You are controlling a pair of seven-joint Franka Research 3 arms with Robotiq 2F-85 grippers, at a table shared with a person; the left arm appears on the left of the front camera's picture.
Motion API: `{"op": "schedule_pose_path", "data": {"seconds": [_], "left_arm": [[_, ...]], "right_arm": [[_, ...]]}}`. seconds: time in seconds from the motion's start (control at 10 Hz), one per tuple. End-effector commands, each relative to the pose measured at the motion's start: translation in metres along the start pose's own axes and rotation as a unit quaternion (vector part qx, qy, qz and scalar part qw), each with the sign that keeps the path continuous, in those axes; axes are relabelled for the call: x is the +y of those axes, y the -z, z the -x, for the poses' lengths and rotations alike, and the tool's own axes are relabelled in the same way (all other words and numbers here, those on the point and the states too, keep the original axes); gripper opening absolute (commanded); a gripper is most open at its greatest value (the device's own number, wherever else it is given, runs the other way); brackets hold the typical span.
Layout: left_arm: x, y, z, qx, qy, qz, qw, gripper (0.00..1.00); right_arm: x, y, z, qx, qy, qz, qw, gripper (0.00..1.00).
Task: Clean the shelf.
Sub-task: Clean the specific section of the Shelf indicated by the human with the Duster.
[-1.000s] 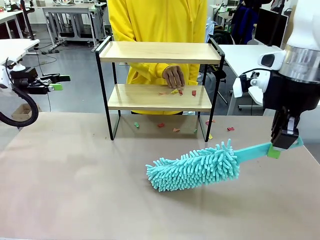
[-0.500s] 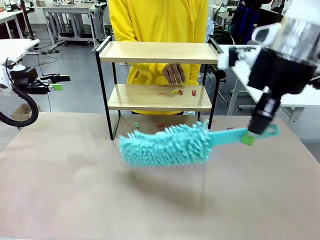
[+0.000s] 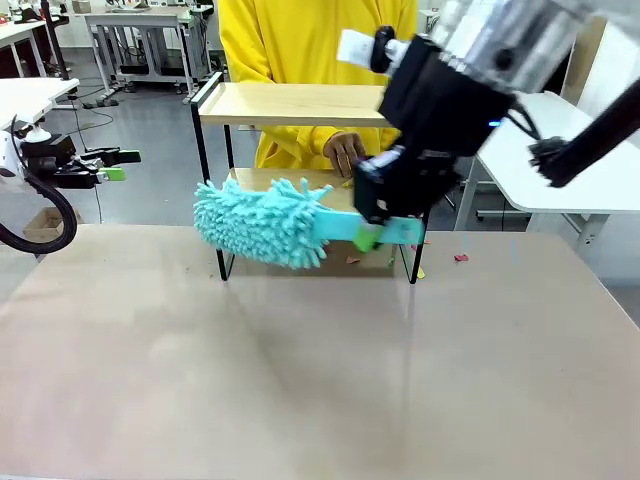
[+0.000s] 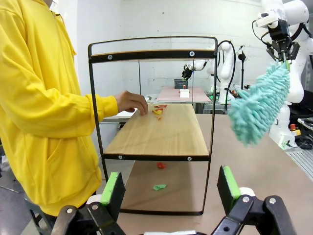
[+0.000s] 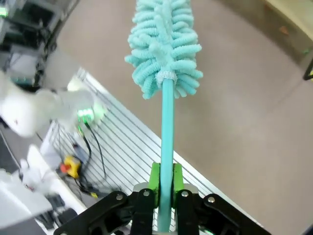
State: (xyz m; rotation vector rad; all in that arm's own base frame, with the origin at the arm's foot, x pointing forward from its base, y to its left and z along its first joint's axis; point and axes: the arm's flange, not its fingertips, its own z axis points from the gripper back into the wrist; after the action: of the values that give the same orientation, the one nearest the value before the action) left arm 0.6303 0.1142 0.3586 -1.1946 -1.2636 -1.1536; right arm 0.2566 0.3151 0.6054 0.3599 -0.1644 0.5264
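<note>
Shelf (image 3: 290,104) stands upright at the far middle of the desk (image 3: 300,380): two light wooden boards, one above the other, in a thin black metal frame with legs and raised side rails. Top board is bare; lower board carries a few small red and yellow paper scraps (image 4: 157,110) near its far edge. More scraps (image 4: 159,176), red and green, lie on the desk under the shelf and just beside its legs. Person's hand (image 3: 347,152) rests on the lower board, right by the scraps there; the person in a yellow hoodie (image 3: 310,40) stands behind the shelf. Teal fluffy duster (image 3: 262,220) hangs in the air in front of the lower board's left part, clear of the frame in the left wrist view. Right hand (image 5: 166,182) is clamped on the duster's thin teal handle, green pads on both sides. Left hand (image 4: 171,188) is off to the desk's left side, spread wide, holding nothing, aimed at the shelf's end.
</note>
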Motion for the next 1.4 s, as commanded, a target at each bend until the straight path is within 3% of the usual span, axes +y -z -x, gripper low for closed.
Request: {"op": "schedule_pose_path", "data": {"seconds": [0.0, 0.2, 0.3, 0.4, 0.8, 1.3], "left_arm": [[-0.002, 0.0, -0.003, -0.001, 0.005, -0.002, 1.0, 1.0], [-0.002, 0.0, -0.003, -0.001, 0.005, -0.002, 1.0, 1.0], [-0.002, 0.0, -0.003, -0.001, 0.005, -0.002, 1.0, 1.0], [-0.002, 0.0, -0.003, -0.001, 0.005, -0.002, 1.0, 1.0], [-0.002, 0.0, -0.003, -0.001, 0.005, -0.002, 1.0, 1.0], [-0.002, 0.0, -0.003, -0.001, 0.005, -0.002, 1.0, 1.0]], "right_arm": [[0.017, 0.015, -0.025, -0.058, 0.063, 0.032, 0.996, 0.13], [0.011, 0.033, -0.052, -0.082, 0.121, 0.033, 0.989, 0.13], [0.007, 0.035, -0.056, -0.089, 0.122, 0.008, 0.989, 0.13], [0.012, 0.027, -0.035, -0.061, 0.085, 0.01, 0.994, 0.13], [0.012, 0.036, -0.041, -0.061, 0.096, 0.008, 0.994, 0.13], [0.049, 0.097, -0.143, -0.114, 0.197, 0.083, 0.97, 0.13]]}}
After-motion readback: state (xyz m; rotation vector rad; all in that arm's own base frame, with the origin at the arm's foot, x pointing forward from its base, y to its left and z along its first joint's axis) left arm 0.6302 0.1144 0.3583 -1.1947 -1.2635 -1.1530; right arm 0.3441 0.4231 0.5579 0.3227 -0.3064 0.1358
